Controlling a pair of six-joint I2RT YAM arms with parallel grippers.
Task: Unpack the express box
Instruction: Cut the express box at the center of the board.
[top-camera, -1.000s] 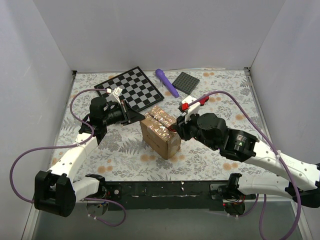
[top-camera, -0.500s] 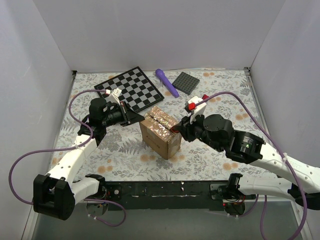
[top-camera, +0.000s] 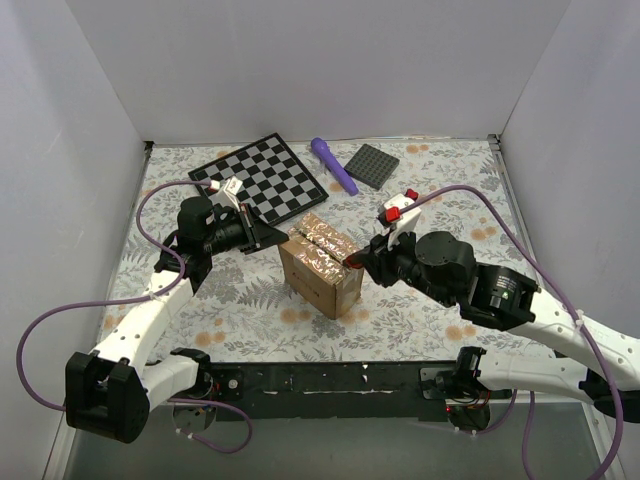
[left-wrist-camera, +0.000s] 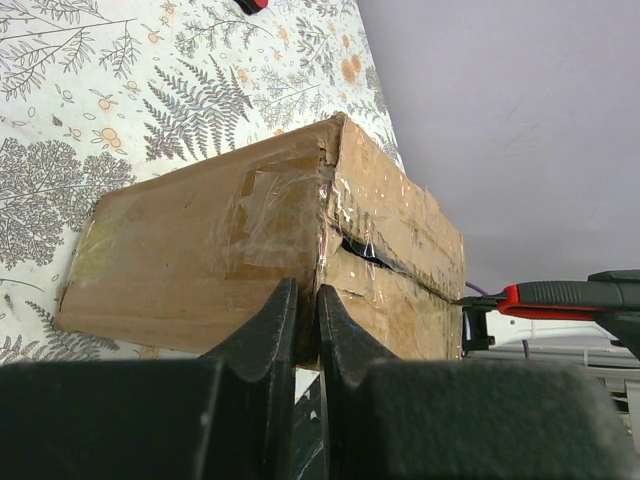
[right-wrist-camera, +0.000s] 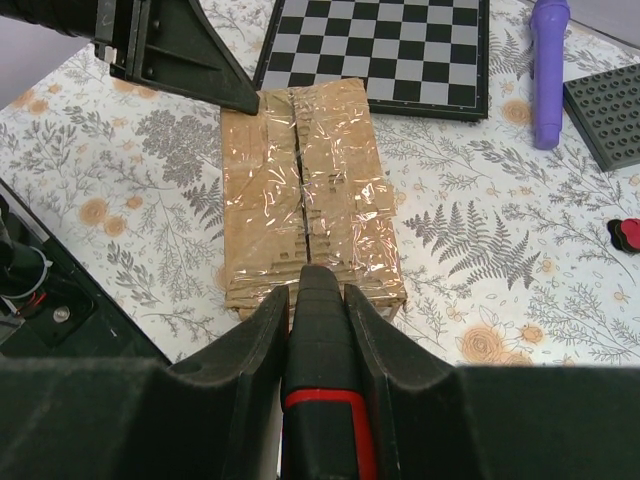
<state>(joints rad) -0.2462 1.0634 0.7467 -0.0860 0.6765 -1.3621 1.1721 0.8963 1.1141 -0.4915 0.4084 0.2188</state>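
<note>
**Inspector:** Where is the box (top-camera: 320, 262) sitting, and how far is the unpacking getting?

**Assessor:** It is sitting mid-bench (top-camera: 440, 180), between the two arms. In my judgement the work is standing at an early stage. The top flaps (right-wrist-camera: 262, 190) are lying shut under shiny tape (right-wrist-camera: 345, 190), and nothing is lying out of the box. A long dark split is showing along the seam in the left wrist view. Slitting the tape is well under way; folding the flaps back and lifting out the contents are remaining.

**Inspector:** Orientation?

**Assessor:** The taped face is pointing up. The long axis is running diagonally from far left to near right in the top view, with the seam following it.

**Inspector:** And the fingers?

**Assessor:** The right fingers (right-wrist-camera: 390, 350) are pinching a red-and-black tool (right-wrist-camera: 320, 300), its tip meeting the seam at the near-right end. The left fingers (left-wrist-camera: 270, 325) are drawn almost together, the box's cardboard edge between them, pinched at the far-left end
</note>
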